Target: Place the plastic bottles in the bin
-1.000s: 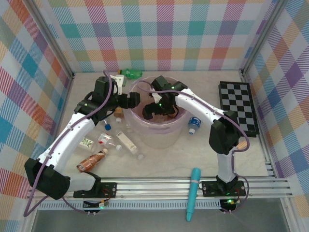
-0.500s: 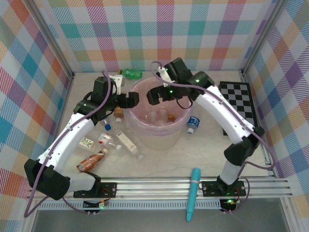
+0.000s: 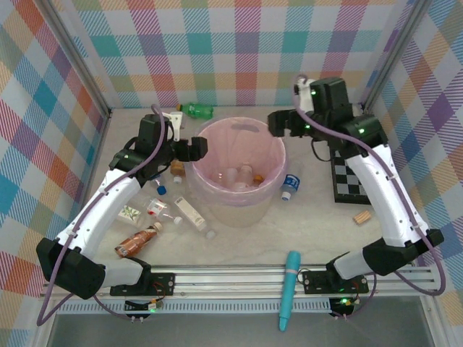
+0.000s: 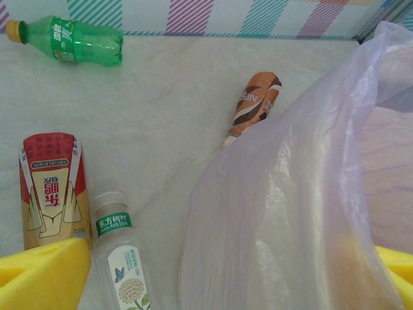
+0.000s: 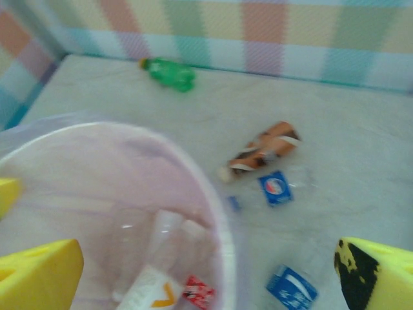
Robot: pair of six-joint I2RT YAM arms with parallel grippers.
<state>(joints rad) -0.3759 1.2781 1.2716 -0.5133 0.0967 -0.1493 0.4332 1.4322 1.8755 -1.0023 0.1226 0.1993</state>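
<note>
Pale tabletop [image 3: 253, 238]: bin [image 3: 231, 210] centre, some plastic bottles [image 3: 244, 173] inside, more lying left of it. Left gripper [image 3: 199, 149] at its left rim, right gripper [image 3: 276, 123] over the far rim, both spread wide, empty. Left should take the green-label bottle [image 4: 122, 258] without snagging the liner [image 4: 290, 194].

The clear bottle [image 4: 126, 258] carries a green label reading 东方树叶. The red-and-gold bottle [image 4: 50, 187] shows 东鹏. The brown bottle [image 4: 255, 106] seems to read Nescafé. The blue-labelled bottle [image 5: 277, 188] carries the Pepsi sign.

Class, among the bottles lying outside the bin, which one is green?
The green bottle lying by the back wall, behind the bin; no other bottle has a green body.
</note>
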